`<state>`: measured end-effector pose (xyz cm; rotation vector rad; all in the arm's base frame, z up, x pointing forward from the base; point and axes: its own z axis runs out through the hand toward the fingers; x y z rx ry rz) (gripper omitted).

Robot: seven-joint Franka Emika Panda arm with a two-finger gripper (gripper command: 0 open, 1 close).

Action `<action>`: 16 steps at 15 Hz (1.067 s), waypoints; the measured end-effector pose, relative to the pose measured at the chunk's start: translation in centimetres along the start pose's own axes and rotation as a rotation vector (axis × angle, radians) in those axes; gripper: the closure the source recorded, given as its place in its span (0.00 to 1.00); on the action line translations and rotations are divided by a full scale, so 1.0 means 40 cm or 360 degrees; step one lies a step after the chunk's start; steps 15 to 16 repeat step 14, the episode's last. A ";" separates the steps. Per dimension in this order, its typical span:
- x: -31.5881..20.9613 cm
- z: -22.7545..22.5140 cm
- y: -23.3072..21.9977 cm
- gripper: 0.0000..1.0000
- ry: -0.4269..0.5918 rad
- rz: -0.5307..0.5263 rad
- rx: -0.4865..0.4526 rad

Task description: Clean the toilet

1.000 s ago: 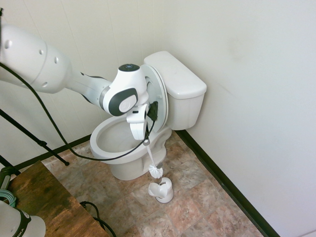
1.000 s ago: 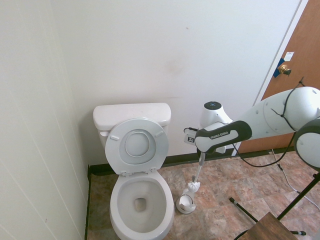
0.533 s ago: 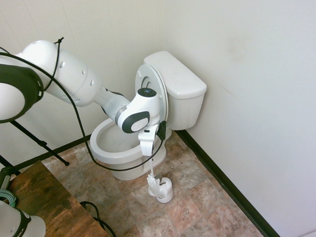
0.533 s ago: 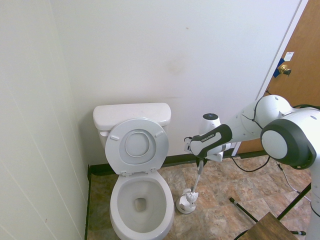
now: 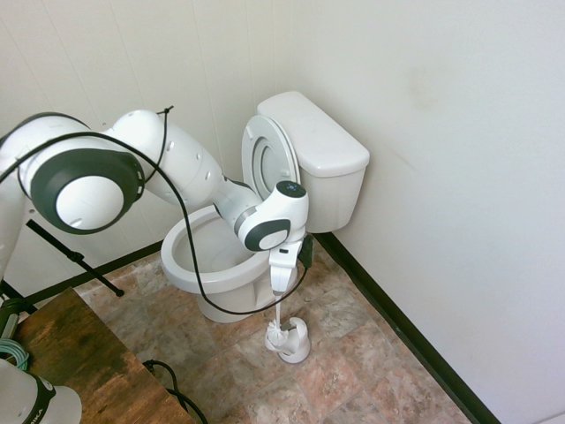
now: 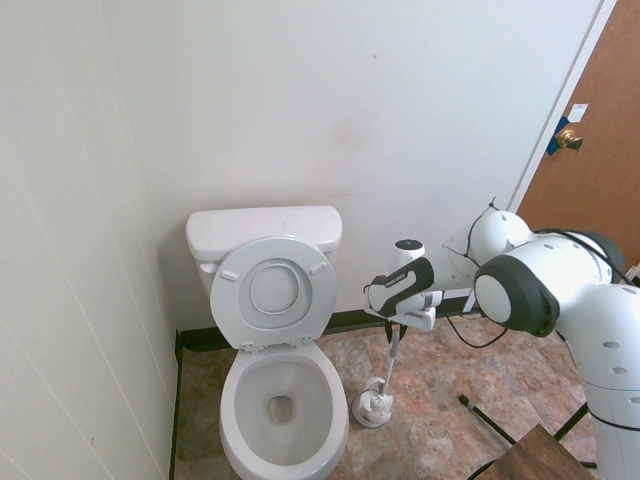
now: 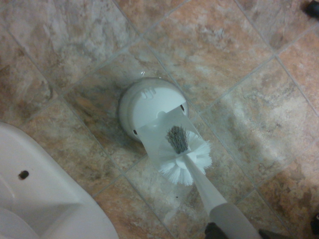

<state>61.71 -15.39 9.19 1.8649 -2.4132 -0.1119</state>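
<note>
In the bathroom corner, your white robot arm reaches down beside the large white ceramic toilet [image 5: 265, 203], whose oval bowl stands open with the ring seat and lid tipped up against the rectangular tank. The toilet sits against the far wall in the second exterior view, close to the left side wall.

Your hand [image 5: 279, 284] points straight down and is clamped tight on the slim grey-white handle of a white-bristled toilet brush [image 7: 184, 155]. The brush head hangs at the mouth of the small round white plastic brush holder [image 5: 290, 340], which stands on the mottled brown stone-tile floor [image 5: 353, 362] just right of the bowl's base in the second exterior view.

From the wrist view you see the bristles over the holder's open front, with the curved white edge of the bowl in one corner.

A brown wooden door [image 6: 600, 150] with a brass knob stands at the far right.
</note>
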 end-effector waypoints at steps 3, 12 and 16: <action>0.024 0.076 -0.055 1.00 -0.0025 0.0020 -0.0052; 0.095 0.229 -0.195 1.00 -0.0113 0.0074 -0.0155; 0.092 0.228 -0.217 1.00 -0.0124 0.0064 -0.0173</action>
